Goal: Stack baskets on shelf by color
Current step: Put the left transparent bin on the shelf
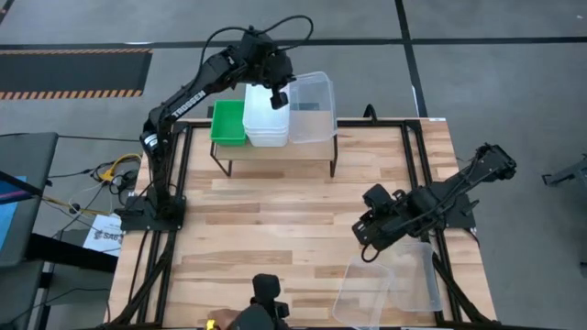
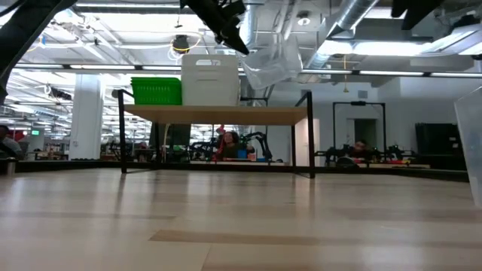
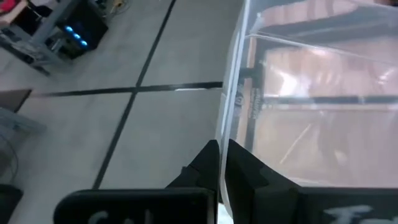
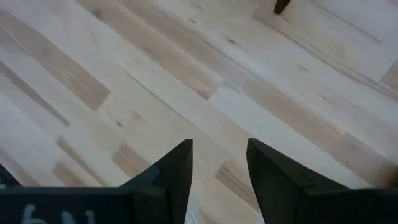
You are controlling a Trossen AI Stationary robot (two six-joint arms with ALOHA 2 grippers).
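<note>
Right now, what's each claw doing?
Left gripper: shut on the clear basket above the shelf.
Right gripper: open, holding nothing.

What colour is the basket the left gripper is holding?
Clear, see-through basket pinched in the left gripper; best seen in the high view.

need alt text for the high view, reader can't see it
Seen from above, the left gripper holds a clear basket by its rim over the right end of a small wooden shelf, beside a white stack and a green stack. The right gripper hangs open over the table near more clear baskets at the front right corner.
</note>
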